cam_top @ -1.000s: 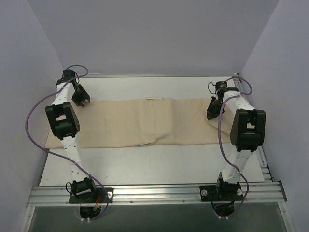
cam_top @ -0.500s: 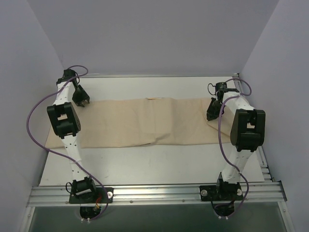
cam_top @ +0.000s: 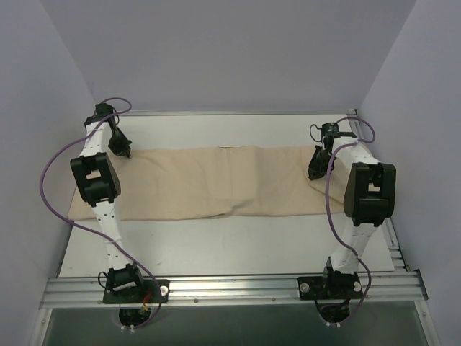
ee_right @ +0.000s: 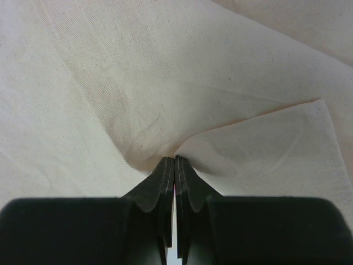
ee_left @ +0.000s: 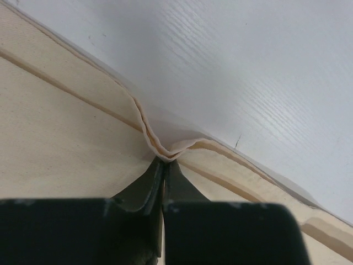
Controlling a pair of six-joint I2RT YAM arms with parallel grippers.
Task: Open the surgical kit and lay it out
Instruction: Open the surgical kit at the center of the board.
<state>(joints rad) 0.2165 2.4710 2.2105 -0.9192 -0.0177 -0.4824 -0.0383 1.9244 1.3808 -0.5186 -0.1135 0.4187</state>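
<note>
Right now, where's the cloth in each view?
Top external: cloth is a wide band across the middle.
Left wrist: fills the left, edge pinched by the left gripper.
Right wrist: fills the frame, pinched by the right gripper.
Shared landmark: the two pinched folds.

A white table (cam_top: pixel 238 245) is enclosed by plain pale lavender walls: a back wall (cam_top: pixel 230 50) at 12 o'clock, a left wall (cam_top: pixel 29 144) at 9 and a right wall (cam_top: pixel 432 144) at 3. An aluminium rail (cam_top: pixel 238 287) is mounted along its 6 o'clock edge.
</note>
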